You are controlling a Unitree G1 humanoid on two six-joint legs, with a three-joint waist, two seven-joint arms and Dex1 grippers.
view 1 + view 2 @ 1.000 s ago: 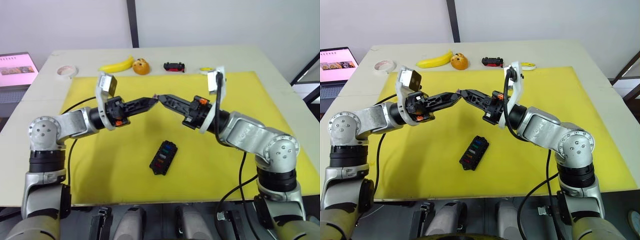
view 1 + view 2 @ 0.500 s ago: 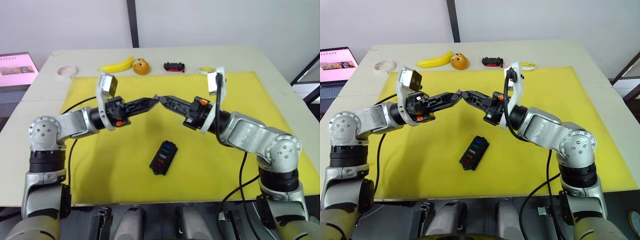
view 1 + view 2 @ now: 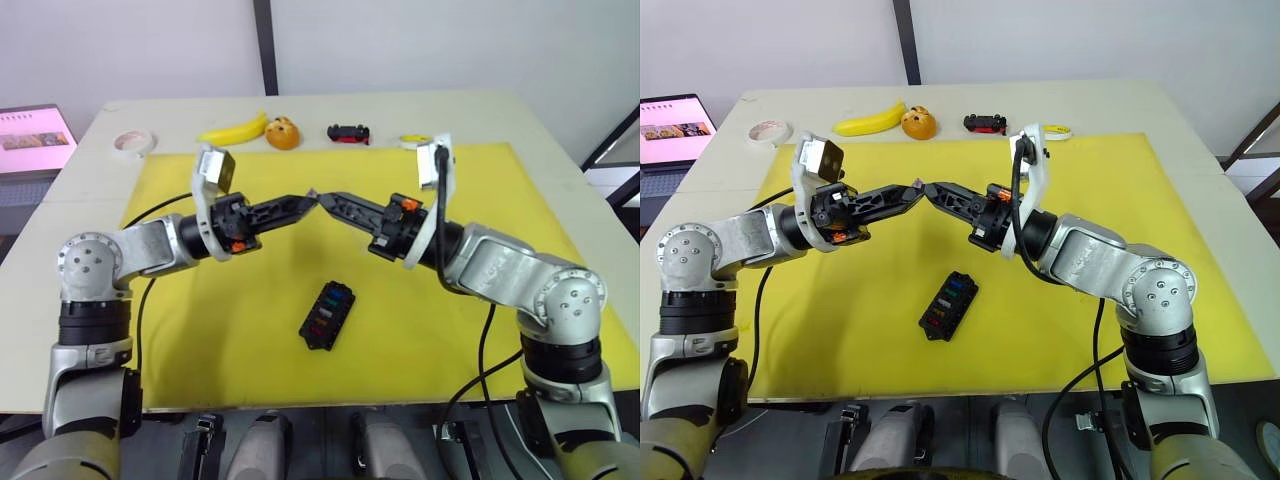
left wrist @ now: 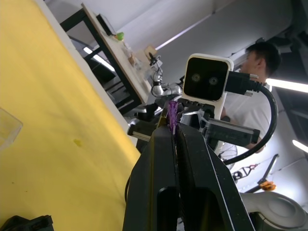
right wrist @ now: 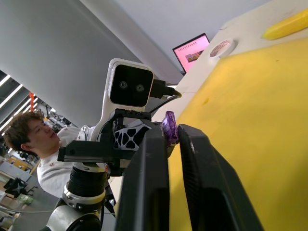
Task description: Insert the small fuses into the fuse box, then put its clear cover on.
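Note:
Above the yellow mat (image 3: pixel 220 330) my two grippers meet tip to tip. My left gripper (image 3: pixel 310 204) is shut on a small purple fuse (image 4: pixel 172 114), which sticks out past its fingertips. My right gripper (image 3: pixel 323 197) has closed its fingertips around the same purple fuse (image 5: pixel 170 128). The black fuse box (image 3: pixel 327 315) lies on the mat below them, nearer to me, with several coloured fuses seated in its slots. The clear cover (image 4: pixel 8 129) lies flat on the mat.
Along the table's far edge lie a banana (image 3: pixel 235 129), an orange fruit (image 3: pixel 283 132), a black-and-red toy car (image 3: pixel 347 132), a tape roll (image 3: pixel 132 143) and a yellow roll (image 3: pixel 411 141). A laptop (image 3: pixel 35 135) stands at the left. A person (image 4: pixel 260 62) stands near me.
The grippers stay tip to tip with the purple fuse between them. My right arm's elbow has drifted slightly to the right.

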